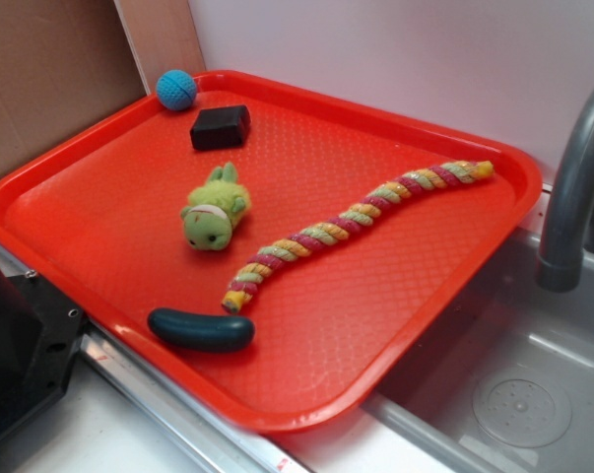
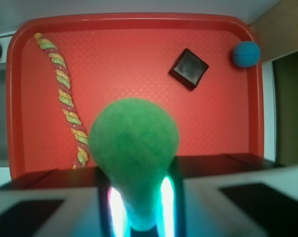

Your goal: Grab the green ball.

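Close in the wrist view, the green ball [image 2: 134,138] fills the lower middle, deep green and fuzzy, squeezed to a pear shape. My gripper [image 2: 139,177] is shut on it, a finger pressing each side of its narrow lower half. Ball and gripper hang above the red tray [image 2: 139,19]. The exterior view shows neither the gripper nor the green ball.
On the red tray [image 1: 425,325] lie a blue knitted ball [image 1: 176,89] at the far corner, a black block [image 1: 220,127], a yellow-green plush animal [image 1: 216,209], a striped rope [image 1: 356,232] and a dark green oblong [image 1: 200,330]. A grey faucet [image 1: 577,187] and sink [image 1: 513,394] stand to the right.
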Controlling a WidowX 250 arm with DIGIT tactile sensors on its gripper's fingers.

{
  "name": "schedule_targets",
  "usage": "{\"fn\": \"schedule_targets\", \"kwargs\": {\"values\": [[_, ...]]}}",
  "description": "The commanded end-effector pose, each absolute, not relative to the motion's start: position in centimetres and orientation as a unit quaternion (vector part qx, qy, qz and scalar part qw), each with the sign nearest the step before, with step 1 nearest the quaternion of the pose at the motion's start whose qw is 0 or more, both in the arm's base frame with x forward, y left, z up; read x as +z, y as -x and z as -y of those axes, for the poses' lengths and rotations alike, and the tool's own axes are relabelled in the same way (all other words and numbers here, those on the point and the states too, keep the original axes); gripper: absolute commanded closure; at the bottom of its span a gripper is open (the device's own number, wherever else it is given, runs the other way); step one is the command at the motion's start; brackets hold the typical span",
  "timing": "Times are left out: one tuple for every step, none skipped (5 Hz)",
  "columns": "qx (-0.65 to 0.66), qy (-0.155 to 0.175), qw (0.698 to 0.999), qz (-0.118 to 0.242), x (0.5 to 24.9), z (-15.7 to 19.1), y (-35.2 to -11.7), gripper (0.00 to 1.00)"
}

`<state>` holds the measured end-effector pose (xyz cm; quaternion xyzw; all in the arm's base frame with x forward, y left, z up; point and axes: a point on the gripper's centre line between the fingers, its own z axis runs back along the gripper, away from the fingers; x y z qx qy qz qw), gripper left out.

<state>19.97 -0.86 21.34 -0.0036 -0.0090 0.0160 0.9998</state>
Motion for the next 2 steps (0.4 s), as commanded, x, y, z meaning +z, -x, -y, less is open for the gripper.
{"fn": "schedule_targets", "kwargs": {"values": [[0.017,-0.003,0.999,0.032,22.59,1.04,-18.64,1.00],[0.017,0.001,0.999,0.034,22.41,1.04,-18.47,1.00]]}}
